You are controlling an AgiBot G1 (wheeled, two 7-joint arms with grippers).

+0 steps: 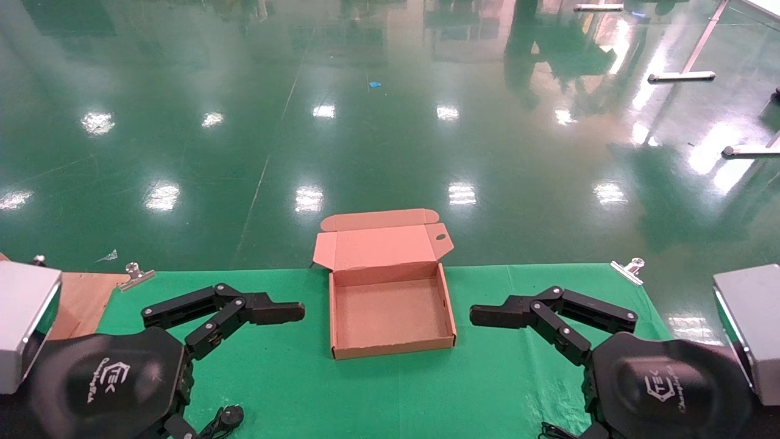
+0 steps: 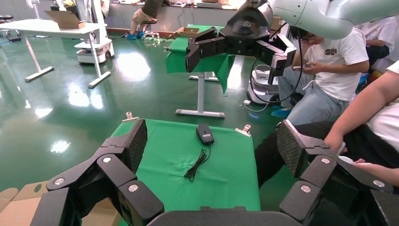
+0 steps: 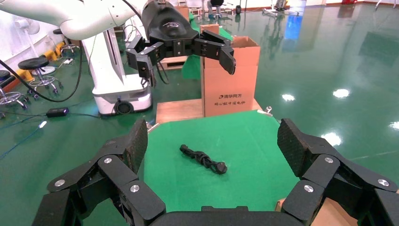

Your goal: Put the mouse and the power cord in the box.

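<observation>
A shallow, roughly square brown corrugated cardboard box (image 1: 393, 317) is seen at the middle of the green cloth-covered table (image 1: 487, 378), its hinged flap lid, with tabs and a small hole, folded back over the far table edge. Nothing is seen inside the box. To the left of the box, the black left gripper (image 1: 256, 323) is held above the cloth with its fingers spread wide and nothing between them. To the right of the box, the black right gripper (image 1: 518, 326) is held likewise, spread wide and empty. The small black oval wired mouse (image 2: 204, 133) is shown in the left wrist view lying on the green cloth, well apart from the box on its right side, with its thin black cable trailing from it in a loose bunch. The bundled black power cord (image 3: 203, 158), ending in a chunky round plug, is shown in the right wrist view lying on the cloth well to the left of the box; its plug is seen in the head view beside the left arm, at the near table edge.
</observation>
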